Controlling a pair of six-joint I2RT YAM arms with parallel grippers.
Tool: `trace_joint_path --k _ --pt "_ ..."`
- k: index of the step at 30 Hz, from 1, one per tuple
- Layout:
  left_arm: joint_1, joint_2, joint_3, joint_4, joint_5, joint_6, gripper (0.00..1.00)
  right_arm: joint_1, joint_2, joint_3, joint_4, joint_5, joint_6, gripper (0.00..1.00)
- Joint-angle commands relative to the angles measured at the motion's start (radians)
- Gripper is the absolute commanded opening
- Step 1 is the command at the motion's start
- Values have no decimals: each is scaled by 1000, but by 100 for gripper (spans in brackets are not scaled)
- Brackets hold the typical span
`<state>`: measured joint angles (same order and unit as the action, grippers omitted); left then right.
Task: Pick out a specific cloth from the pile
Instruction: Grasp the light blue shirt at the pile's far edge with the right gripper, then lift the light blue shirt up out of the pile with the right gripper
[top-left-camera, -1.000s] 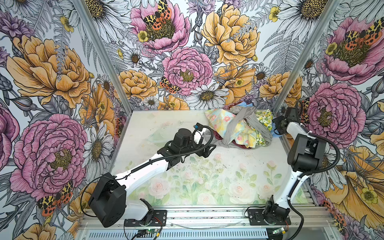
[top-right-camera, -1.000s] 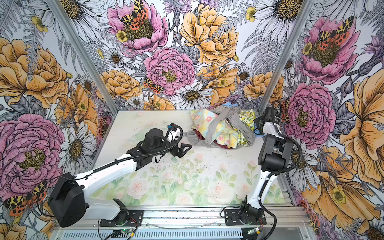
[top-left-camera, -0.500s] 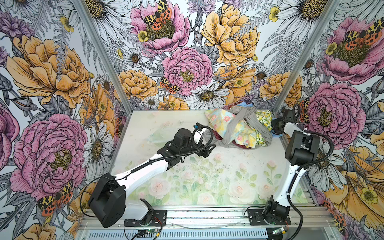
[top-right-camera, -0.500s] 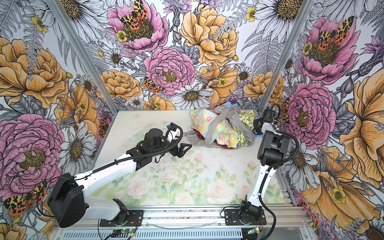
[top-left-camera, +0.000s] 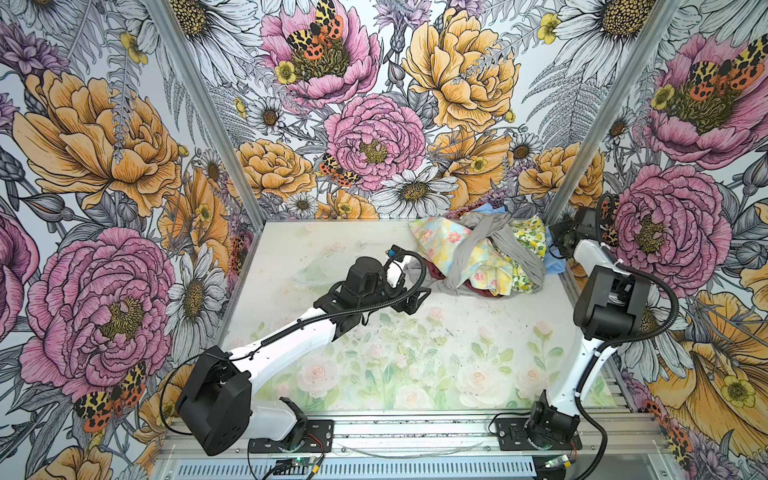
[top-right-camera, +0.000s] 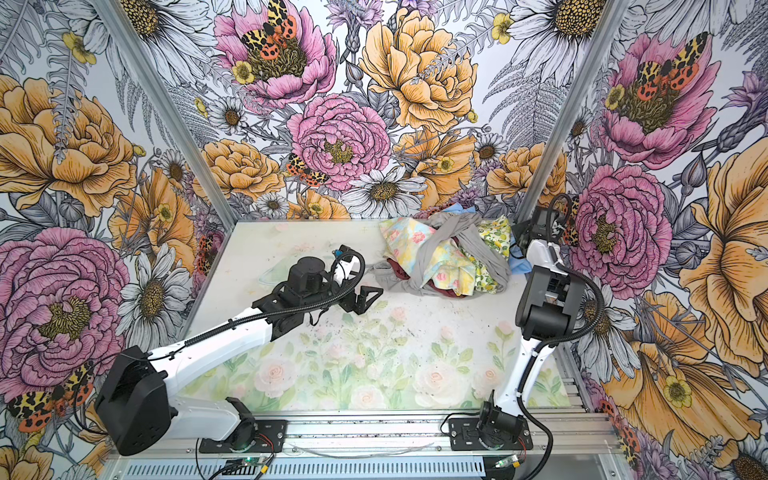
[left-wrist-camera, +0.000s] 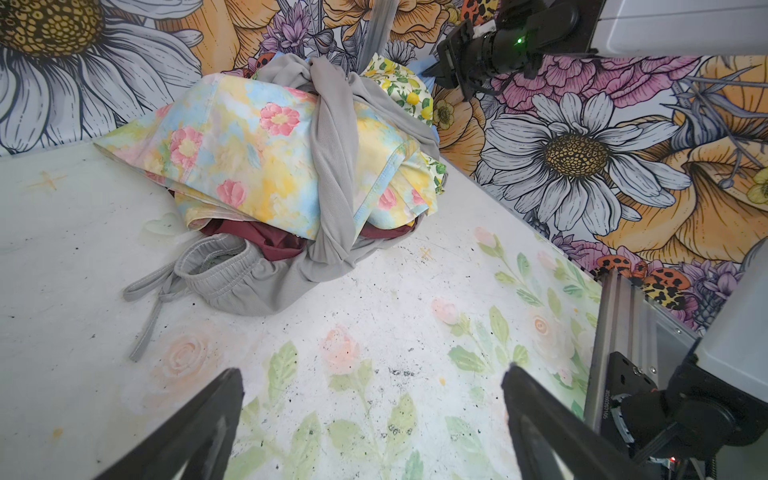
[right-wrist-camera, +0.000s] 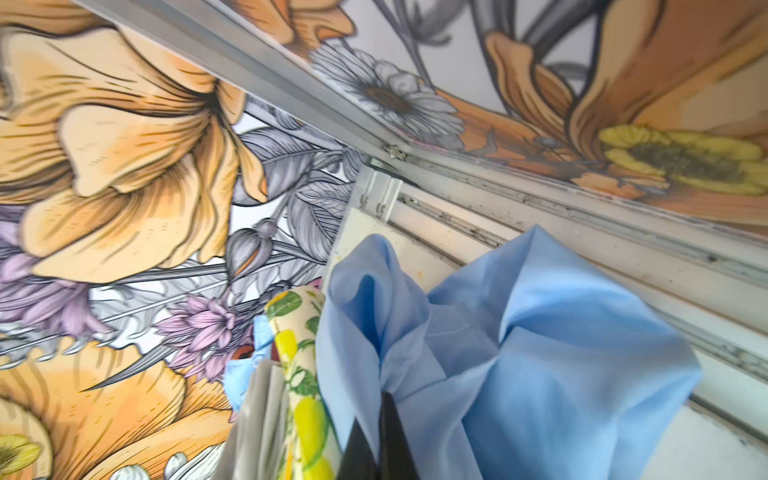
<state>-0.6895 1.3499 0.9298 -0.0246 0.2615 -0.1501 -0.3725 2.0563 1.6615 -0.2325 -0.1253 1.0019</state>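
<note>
Right wrist view: your right fingers (right-wrist-camera: 385, 436) clamp the cloth (right-wrist-camera: 540, 353) at the table (right-wrist-camera: 399, 245) corner.
Left fingers (left-wrist-camera: 208, 428): released, over open table, near the pile (left-wrist-camera: 270, 166) edge.

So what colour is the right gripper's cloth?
The cloth is plain sky blue; right wrist view shows best.

The only lettering is a short white line on a black mounting plate (left-wrist-camera: 622, 388) in the left wrist view. It is turned sideways and too small to read. Nothing else bears text.
</note>
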Motion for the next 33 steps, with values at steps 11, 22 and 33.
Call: trace_joint_path --k 11,22,33 --pt "36 7 -7 22 -18 -11 98 68 -123 391 29 66 -122 0" --pt "49 52 2 20 -18 -13 98 67 166 1182 -115 13 -59 0" --pt "78 56 5 34 -27 -30 98 189 -114 796 -95 -150 -87 0"
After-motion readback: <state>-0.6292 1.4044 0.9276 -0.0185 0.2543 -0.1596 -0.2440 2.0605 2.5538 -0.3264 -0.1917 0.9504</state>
